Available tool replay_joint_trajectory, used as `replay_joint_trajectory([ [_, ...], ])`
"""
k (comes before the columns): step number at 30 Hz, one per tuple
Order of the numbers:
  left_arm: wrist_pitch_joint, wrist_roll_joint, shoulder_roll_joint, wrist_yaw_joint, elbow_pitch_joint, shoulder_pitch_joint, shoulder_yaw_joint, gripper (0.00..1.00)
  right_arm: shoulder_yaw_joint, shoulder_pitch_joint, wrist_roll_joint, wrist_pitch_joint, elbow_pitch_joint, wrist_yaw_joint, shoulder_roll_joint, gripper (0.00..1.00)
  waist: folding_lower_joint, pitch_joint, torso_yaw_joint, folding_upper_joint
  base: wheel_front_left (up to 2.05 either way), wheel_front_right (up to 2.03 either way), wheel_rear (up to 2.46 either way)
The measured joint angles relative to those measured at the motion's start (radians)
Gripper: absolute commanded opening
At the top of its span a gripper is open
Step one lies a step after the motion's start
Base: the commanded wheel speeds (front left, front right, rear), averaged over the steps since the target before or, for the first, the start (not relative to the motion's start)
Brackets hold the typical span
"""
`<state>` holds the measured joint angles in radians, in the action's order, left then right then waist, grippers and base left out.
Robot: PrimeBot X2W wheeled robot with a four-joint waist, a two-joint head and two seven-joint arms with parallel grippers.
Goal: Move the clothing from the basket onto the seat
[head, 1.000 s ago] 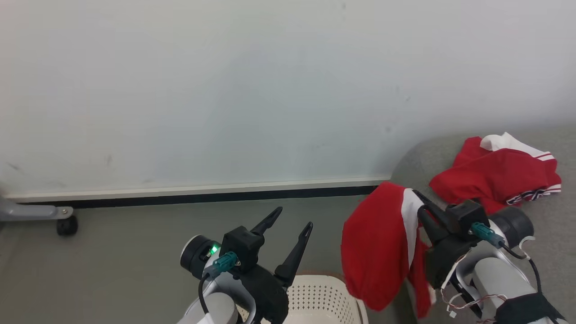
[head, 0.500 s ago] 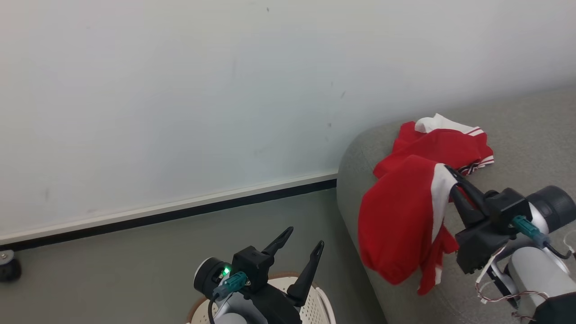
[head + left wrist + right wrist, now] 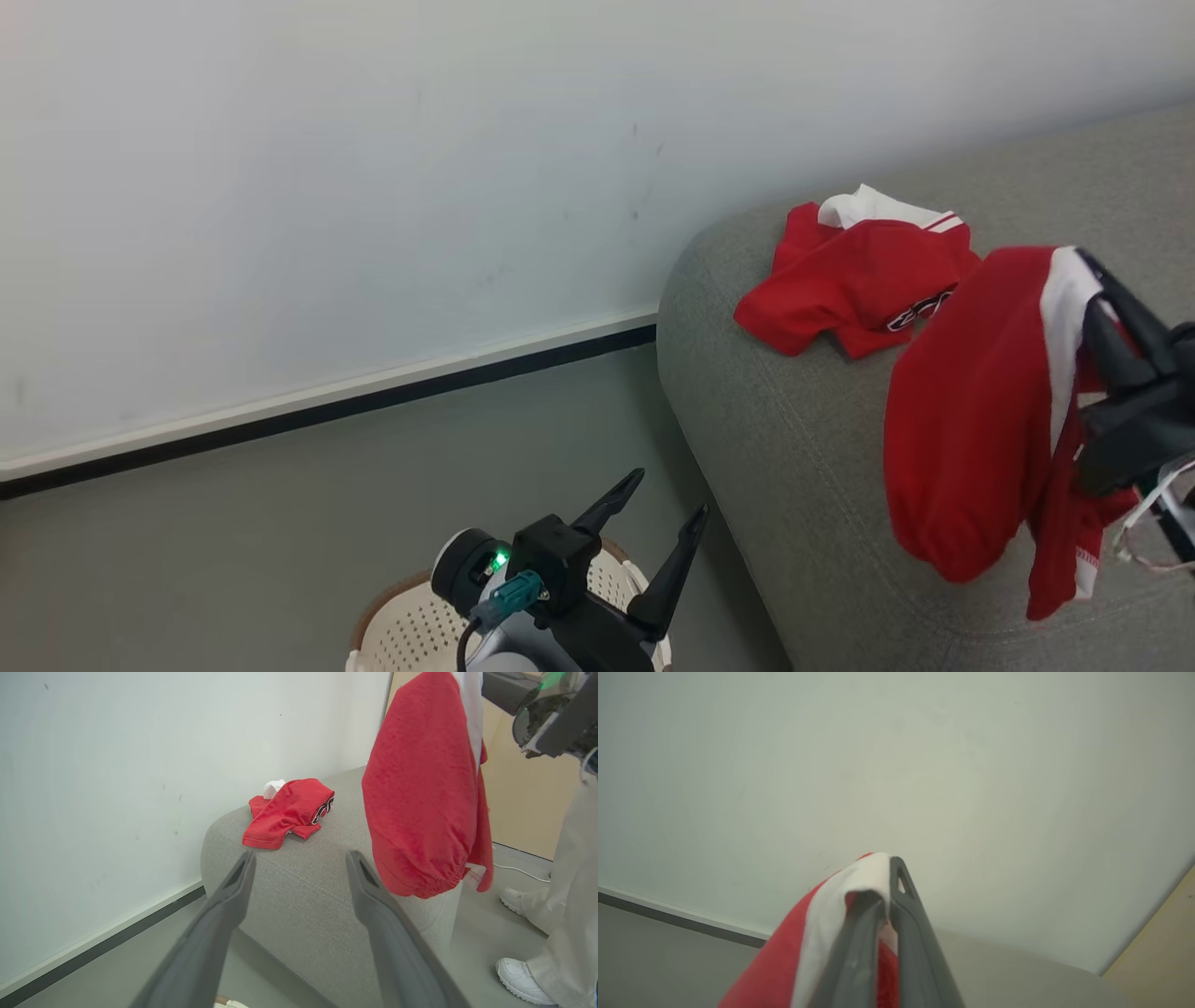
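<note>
My left gripper (image 3: 667, 495) has two long black fingers (image 3: 607, 501) tapering to points, set in a blocky black housing (image 3: 555, 555). A teal connector (image 3: 509, 593) plugs in there, and a black cable (image 3: 462, 644) runs off it. Behind sits a round dark wrist (image 3: 462, 574) with a pale ring and a green light (image 3: 501, 561). My right gripper (image 3: 1085, 278) is the same black, and thin red and white wires (image 3: 1153, 490) loop beneath it. Close up its fingers (image 3: 915, 952) look matte grey, one with a small triangular hole by the tip
</note>
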<state>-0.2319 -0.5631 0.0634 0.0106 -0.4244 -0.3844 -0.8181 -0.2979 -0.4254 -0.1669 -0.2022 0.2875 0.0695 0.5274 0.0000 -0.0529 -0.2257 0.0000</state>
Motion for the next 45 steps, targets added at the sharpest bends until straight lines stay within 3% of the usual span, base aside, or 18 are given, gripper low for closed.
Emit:
replay_joint_trajectory([
  [10, 0.000, 0.038, 0.004, 0.016, 0.055, -0.050, -0.013, 1.00, 0.106, -0.219, -0.048, 0.077, -0.038, 0.008, 0.081, 0.00, 0.0001, 0.108, 0.020, 0.0000, 0.00, 0.00, 0.00],
  [19, 0.012, 0.083, 0.030, 0.024, 0.115, -0.121, -0.015, 1.00, 0.183, -0.488, -0.081, 0.132, 0.107, 0.011, 0.150, 0.00, 0.0002, 0.231, 0.055, 0.0001, 0.00, 0.00, 0.00],
  [23, 0.024, 0.100, 0.030, 0.023, 0.150, -0.158, -0.029, 1.00, 0.217, -0.553, -0.081, 0.150, 0.175, 0.010, 0.196, 0.00, 0.0002, 0.287, 0.076, 0.0001, 0.00, 0.00, 0.00],
  [28, 0.036, 0.134, 0.033, 0.023, 0.194, -0.196, -0.032, 1.00, 0.217, -0.591, -0.079, 0.160, 0.243, 0.008, 0.205, 0.00, 0.0003, 0.358, 0.106, 0.0002, 0.00, 0.00, 0.00],
  [34, 0.055, 0.157, 0.042, 0.023, 0.234, -0.239, -0.041, 1.00, 0.268, -0.587, -0.081, 0.160, 0.341, -0.033, 0.232, 0.00, 0.0003, 0.445, 0.142, 0.0002, 0.00, 0.00, 0.00],
  [37, 0.056, 0.164, 0.059, 0.024, 0.245, -0.265, -0.035, 1.00, 0.268, -0.587, -0.081, 0.147, 0.378, -0.053, 0.221, 0.00, 0.0002, 0.490, 0.160, 0.0002, 0.00, 0.00, 0.00],
  [43, 0.056, 0.186, 0.070, 0.025, 0.240, -0.275, -0.027, 1.00, 0.217, -0.588, -0.078, 0.103, 0.484, -0.071, 0.113, 0.00, 0.0003, 0.574, 0.190, 0.0002, 0.00, 0.00, 0.00],
  [45, 0.056, 0.188, 0.070, 0.025, 0.239, -0.281, -0.027, 1.00, 0.209, -0.591, -0.074, 0.091, 0.508, -0.071, 0.107, 0.00, 0.0002, 0.589, 0.195, 0.0002, 0.00, 0.00, 0.00],
])
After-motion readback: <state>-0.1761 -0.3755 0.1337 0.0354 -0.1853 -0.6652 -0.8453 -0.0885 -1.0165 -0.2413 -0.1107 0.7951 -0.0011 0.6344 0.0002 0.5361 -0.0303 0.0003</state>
